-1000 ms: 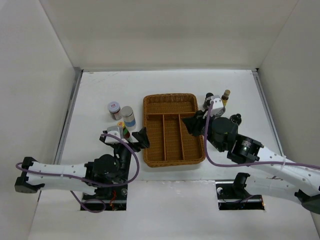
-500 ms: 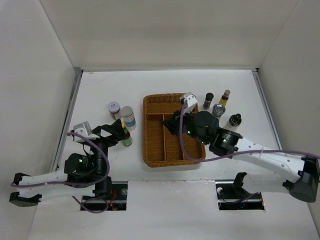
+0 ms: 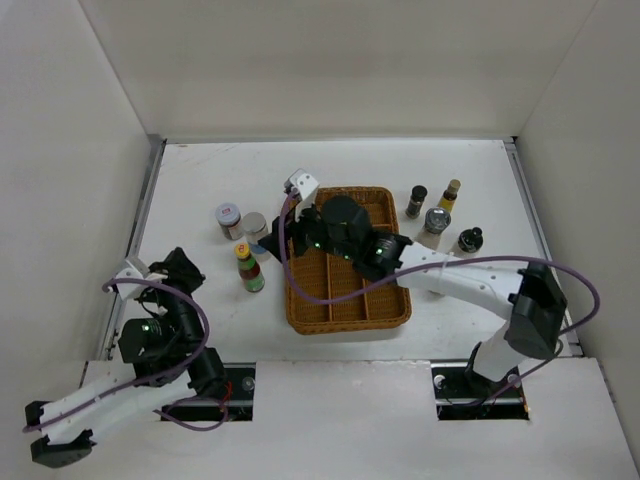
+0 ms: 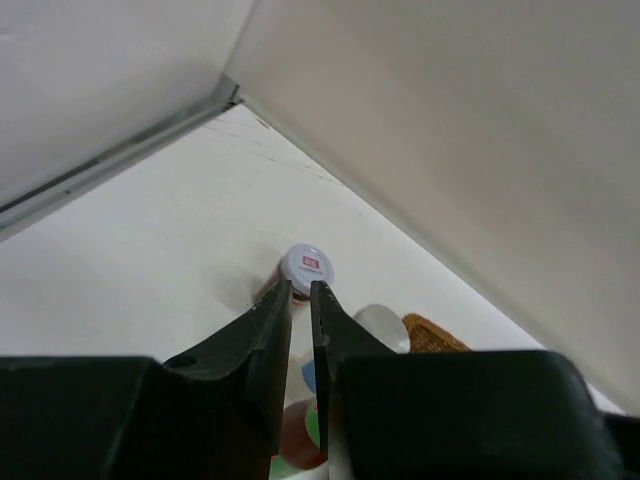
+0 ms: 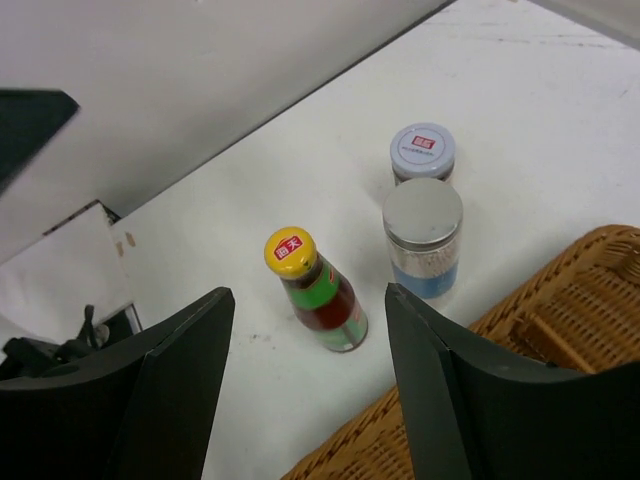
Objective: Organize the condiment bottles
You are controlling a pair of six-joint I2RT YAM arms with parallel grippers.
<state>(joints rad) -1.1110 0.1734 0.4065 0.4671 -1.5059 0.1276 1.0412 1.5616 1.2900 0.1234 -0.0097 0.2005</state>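
Observation:
The condiment bottles stand in two groups beside the wicker tray (image 3: 348,320). Left of it are a red-green bottle with a yellow cap (image 3: 247,268) (image 5: 318,290), a grey-lidded jar with a blue band (image 3: 257,228) (image 5: 423,235) and a white-lidded jar (image 3: 229,217) (image 4: 307,267). Right of it stand several more, among them a dark bottle (image 3: 417,200) and a grey-capped jar (image 3: 435,225). My right gripper (image 3: 272,242) (image 5: 308,300) reaches across the tray, open and empty, a little short of the red-green bottle. My left gripper (image 3: 185,265) (image 4: 301,300) is shut on nothing, drawn back near the left wall.
White walls enclose the table on the left, back and right. The tray's compartments (image 5: 560,330) hold nothing that shows. A yellow-capped bottle (image 3: 450,193) and a black-capped one (image 3: 468,241) stand at the right. My right arm lies over the tray.
My right arm swept left across the tray from the right-hand bottles to the left group and opened. My left arm drew back from the red-green bottle toward the left wall and shut.

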